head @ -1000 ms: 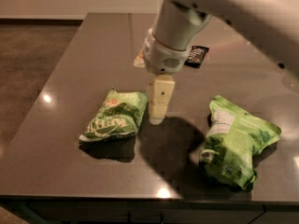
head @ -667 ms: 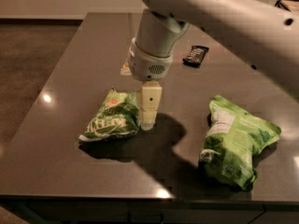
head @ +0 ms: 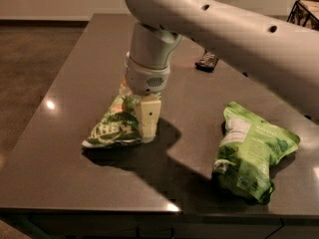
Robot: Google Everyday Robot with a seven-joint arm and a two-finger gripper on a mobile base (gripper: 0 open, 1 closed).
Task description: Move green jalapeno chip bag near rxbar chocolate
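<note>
At far left of the frame, brown floor (head: 25, 59) beyond the edge of a dark, glossy table (head: 70, 88), with a few bright glints of light on its top. Left of centre, flat on the table, the green jalapeno chip bag (head: 115, 126): small, crinkly, light green, white lettering across its face, a reddish-orange mark at its upper end. Directly at the bag's right edge, touching it, the gripper (head: 144, 119), pointing down at a slight tilt, its pale tip reaching the table surface beside the bag. Still open, not yet gripping; whether it is closing: cannot tell from this angle, with the wrist housing covering the bag's upper end. Above, a thick white robot arm (head: 224, 29) sweeping from the wrist up and off toward the right side of the frame, casting a broad shadow on the table below. At upper centre, partly behind the arm, the rxbar chocolate (head: 207, 59): small, flat, dark wrapper with pale lines, well apart from the chip bag and farther back on the table. At lower right, a larger, puffier green bag (head: 251, 151) with a white label panel, lying near the front edge. In the upper right corner, a dark wire rack (head: 304, 11), only partly in view.
</note>
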